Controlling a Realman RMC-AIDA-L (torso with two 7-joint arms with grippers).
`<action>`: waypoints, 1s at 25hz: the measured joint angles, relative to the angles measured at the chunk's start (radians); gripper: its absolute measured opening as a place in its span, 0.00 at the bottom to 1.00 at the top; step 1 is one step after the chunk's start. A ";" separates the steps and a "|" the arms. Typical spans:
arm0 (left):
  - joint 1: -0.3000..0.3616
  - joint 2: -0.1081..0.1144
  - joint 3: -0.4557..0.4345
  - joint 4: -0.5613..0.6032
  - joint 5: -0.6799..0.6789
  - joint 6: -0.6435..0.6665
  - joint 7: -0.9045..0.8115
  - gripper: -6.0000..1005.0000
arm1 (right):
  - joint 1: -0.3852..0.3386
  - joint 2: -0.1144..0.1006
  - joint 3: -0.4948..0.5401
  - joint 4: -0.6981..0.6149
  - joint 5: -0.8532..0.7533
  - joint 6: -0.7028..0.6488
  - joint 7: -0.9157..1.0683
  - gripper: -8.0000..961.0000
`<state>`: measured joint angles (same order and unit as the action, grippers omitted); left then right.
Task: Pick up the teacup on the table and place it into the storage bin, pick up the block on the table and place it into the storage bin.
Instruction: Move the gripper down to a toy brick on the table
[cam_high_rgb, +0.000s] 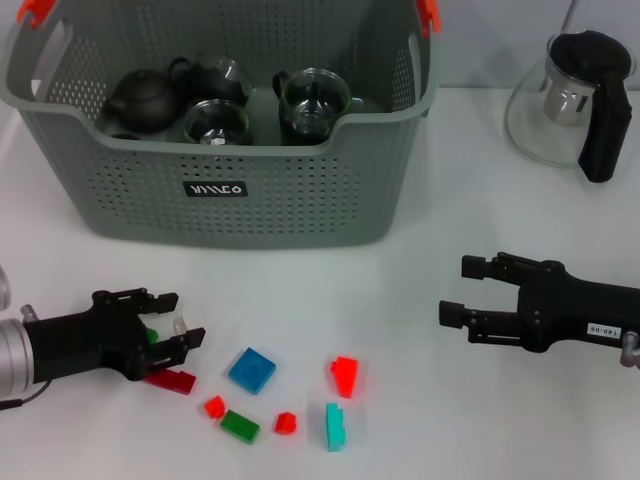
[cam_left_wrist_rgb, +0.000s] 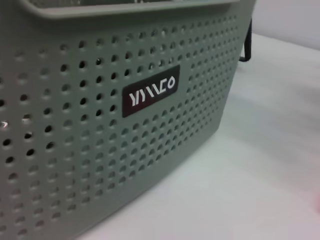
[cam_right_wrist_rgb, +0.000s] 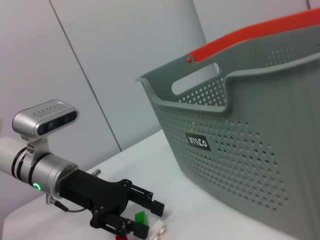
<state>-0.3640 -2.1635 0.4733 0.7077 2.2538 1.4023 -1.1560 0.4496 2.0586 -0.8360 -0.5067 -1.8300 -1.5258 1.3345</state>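
From the head camera, the left gripper (cam_high_rgb: 168, 329) sits low at the blocks with its jaws parted around a small whitish block (cam_high_rgb: 150, 336), a light, stiff, sharp-edged piece best pinched across flat faces; the right gripper (cam_high_rgb: 468, 292) hovers spread and empty, while glass teacups (cam_high_rgb: 215, 124), fragile and slippery, already rest in the grey perforated storage bin (cam_high_rgb: 300, 190). The left wrist camera shows only the storage bin's (cam_left_wrist_rgb: 75, 165) labelled wall close by; the right wrist camera catches the left gripper (cam_right_wrist_rgb: 150, 216) at the whitish block (cam_right_wrist_rgb: 141, 217) on the table before the storage bin (cam_right_wrist_rgb: 240, 160).

Teacups (cam_high_rgb: 215, 122) sit in the storage bin (cam_high_rgb: 300, 200) — blocks (cam_high_rgb: 251, 370) lie before it, teapot (cam_high_rgb: 570, 100) to its right.
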 joint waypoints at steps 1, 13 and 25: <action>0.002 -0.001 0.000 0.000 0.000 -0.001 0.008 0.60 | 0.000 0.000 0.000 0.003 0.000 0.000 0.000 0.97; 0.005 -0.005 0.001 -0.028 0.000 -0.013 0.067 0.60 | 0.001 -0.002 0.000 0.005 0.000 0.003 -0.003 0.97; -0.001 -0.006 0.000 -0.032 0.000 -0.041 0.052 0.60 | -0.001 0.000 0.000 0.005 0.000 0.003 -0.004 0.97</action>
<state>-0.3652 -2.1699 0.4729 0.6754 2.2533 1.3613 -1.1039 0.4483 2.0583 -0.8360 -0.5016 -1.8300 -1.5228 1.3310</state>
